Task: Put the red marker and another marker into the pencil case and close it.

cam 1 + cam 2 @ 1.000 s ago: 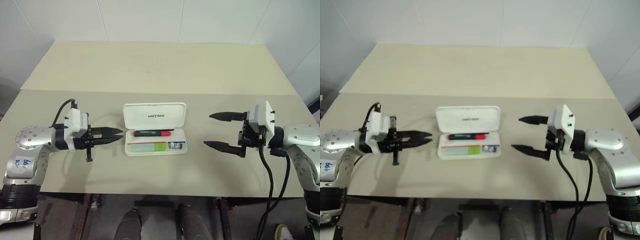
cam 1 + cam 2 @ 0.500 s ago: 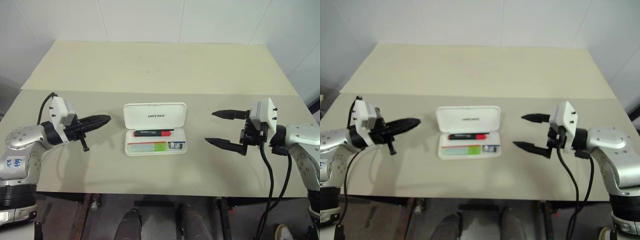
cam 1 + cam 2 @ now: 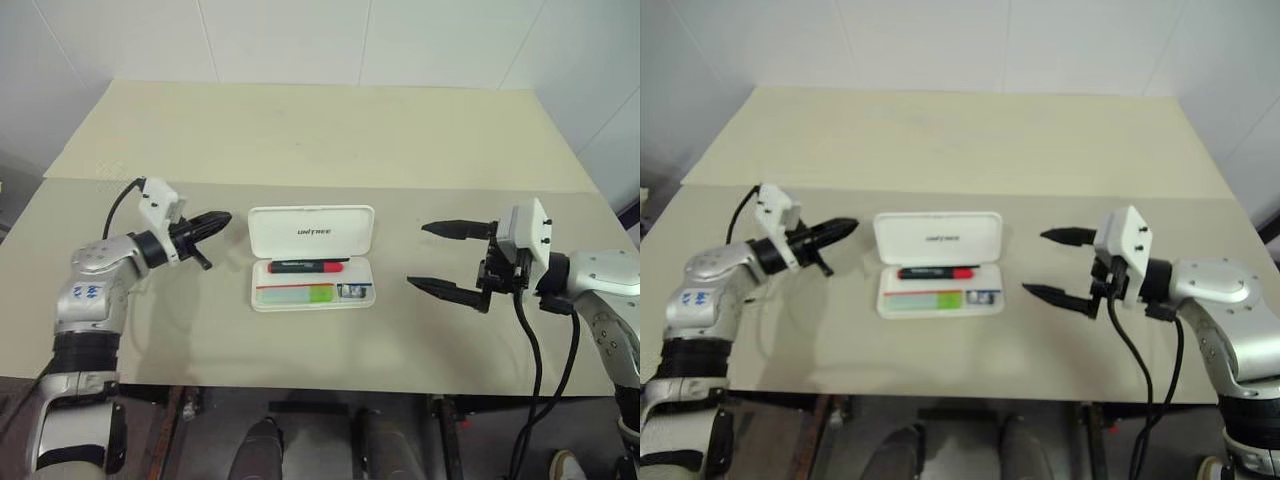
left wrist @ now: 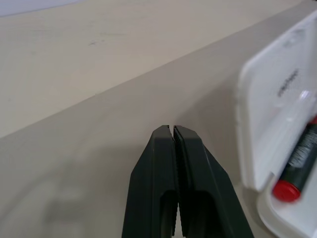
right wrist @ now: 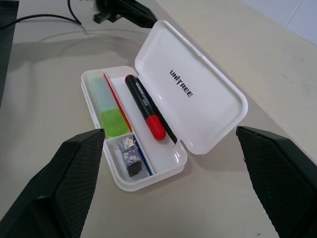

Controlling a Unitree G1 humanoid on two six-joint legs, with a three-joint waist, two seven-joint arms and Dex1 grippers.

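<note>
The white pencil case (image 3: 362, 296) lies open at the table's middle, its lid (image 3: 311, 230) with dark lettering tilted up at the back. In the tray lie the red marker (image 3: 306, 266), black with a red cap, and in front of it the other marker (image 3: 296, 295), pale with a green cap. My left gripper (image 3: 222, 219) is shut and empty, level, pointing at the lid's left end with a small gap between them. To the right of the case my right gripper (image 3: 418, 255) stands wide open and empty. The right wrist view looks down into the case (image 5: 97, 119).
A small dark item (image 5: 130, 157) sits in the tray's right-hand compartment. The beige table (image 3: 320, 140) stretches far behind the case, with a seam across it. Black cables hang from the right wrist near the front edge (image 3: 300, 380).
My shut left gripper drew back from the tray's left side, swung away, and now sits farther back, beside the lid's left end. The right gripper and the case have stayed put.
</note>
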